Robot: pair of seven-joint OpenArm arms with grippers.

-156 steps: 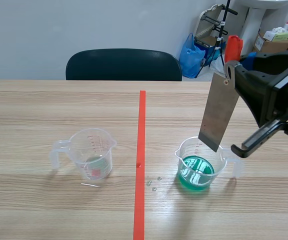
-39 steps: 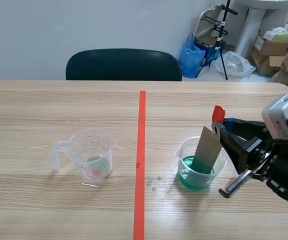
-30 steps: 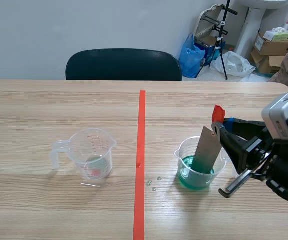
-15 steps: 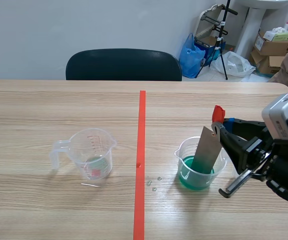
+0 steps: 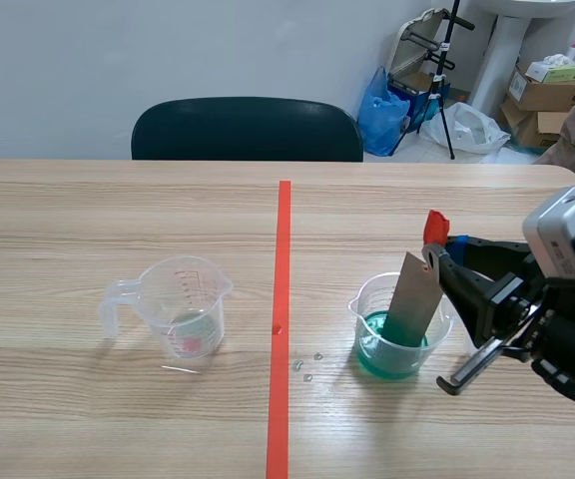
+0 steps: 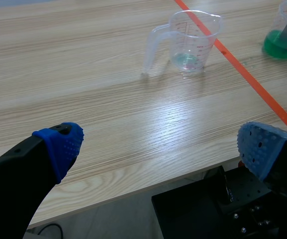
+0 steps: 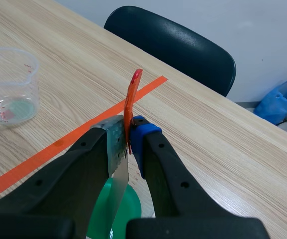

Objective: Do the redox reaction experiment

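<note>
Where the right hand (image 5: 445, 261) closes on the upper end of the grey metal strip (image 5: 412, 299), the strip hangs tilted below and ahead of the fingertips. Its lower end is dipped into the green liquid of the clear beaker (image 5: 365, 324) that stands on the table (image 5: 118, 200) just under the hand. An orange-red tag (image 5: 434, 227) stands up from the strip's top, just above the fingertips.

Right wrist view: the right hand (image 7: 126, 132) clamps the metal strip (image 7: 117, 184) between its two fingers, one blue pad (image 7: 142, 133) showing at the grip. The orange-red tag (image 7: 132, 94) rises from between the fingertips. The beaker's green liquid (image 7: 131, 211) shows directly beneath them.

A second beaker (image 5: 183, 304), clear, with a handle and red graduations, stands well apart from the right hand, across the orange-red tape line (image 5: 282, 299). It holds only a thin layer of pale green liquid at its bottom. In the right wrist view this second beaker (image 7: 11, 84) lies ahead of the hand and off to the side of its bare finger. A few small clear droplets (image 5: 307, 366) lie on the table between the tape line and the clear beaker.

Left wrist view: the left hand (image 6: 161, 144) is held with its fingers spread wide and nothing between them, over the table's near edge. The second beaker (image 6: 193, 42) stands ahead of it. The clear beaker (image 6: 283, 40) stands farther off, beyond the tape line.

A dark chair (image 5: 248, 128) stands behind the table's far edge.
</note>
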